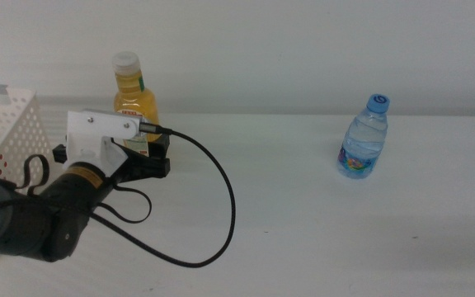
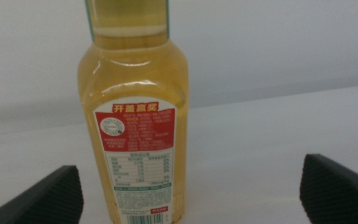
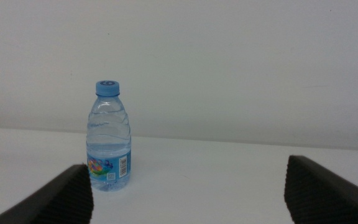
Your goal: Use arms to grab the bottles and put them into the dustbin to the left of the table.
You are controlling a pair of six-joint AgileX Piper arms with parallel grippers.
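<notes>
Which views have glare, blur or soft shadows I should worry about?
Middle view: even, flat light; the water bottle casts only a faint shadow on the table, and the near left arm looks slightly soft. Left wrist view: small highlights on the juice bottle, label sharp, top cropped, open jaws dark and a little blurred. Right wrist view: water bottle sharp, no glare.

juice bottle (image 2: pixel 132 118), standing just ahead of the left gripper's (image 2: pixel 191 193) spread jaws: red label panel headed 开盖赢奖 in yellow, round white seal below it, white table of fine print and barcode unreadable. water bottle (image 3: pixel 110 138) label: colourful, barcode, text illegible.
</notes>
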